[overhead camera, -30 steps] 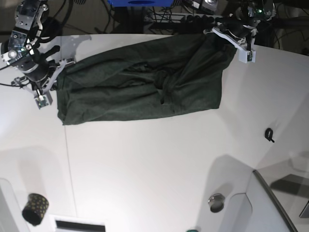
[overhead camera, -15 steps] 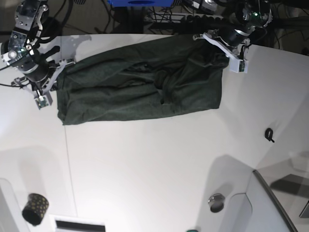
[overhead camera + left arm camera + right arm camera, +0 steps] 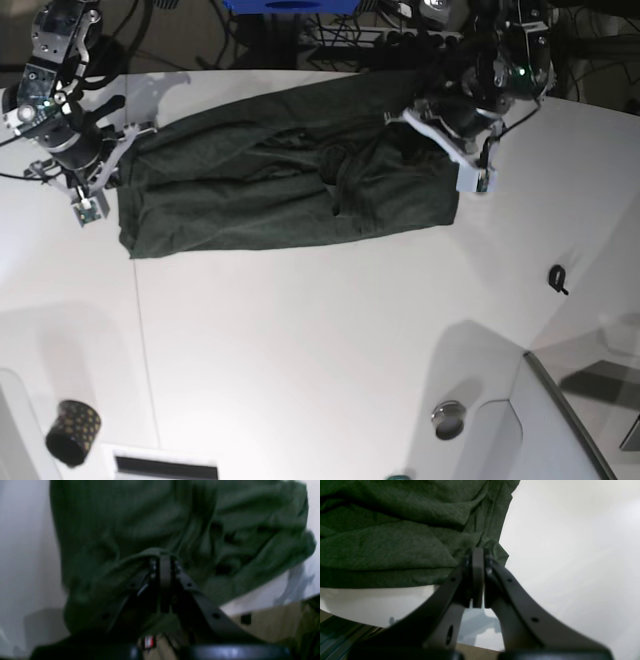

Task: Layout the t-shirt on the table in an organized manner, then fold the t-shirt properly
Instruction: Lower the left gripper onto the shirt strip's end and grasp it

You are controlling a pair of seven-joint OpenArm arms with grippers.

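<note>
Change: since the earlier base views, the left tool (image 3: 440, 120) has travelled from the far edge of the worktop (image 3: 320, 340) inward over the t-shirt (image 3: 290, 180), drawing that end of the cloth with it; the right tool (image 3: 105, 165) has held its place.
T-shirt position: lies on the far half of the worktop, stretched as a long band between the two tools.
T-shirt appearance: dark green, plain, creased; a knot of folds sits near its middle, the near hem runs almost straight, and the end under the left tool is bunched.
Left tool: jaws pressed together with a ridge of the t-shirt (image 3: 140, 530) pinched between them, seen in the left wrist view (image 3: 161, 562), which is blurred.
Right tool: jaws closed on a corner of the t-shirt (image 3: 395, 530) at its edge, seen sharply in the right wrist view (image 3: 476, 562).
Base view only: full outline of the garment, a small black clip (image 3: 558, 278) on the worktop well apart from it, and a dark patterned cup (image 3: 73, 432) near the front corner.
Wrist views only: contact between each tool and the cloth.
</note>
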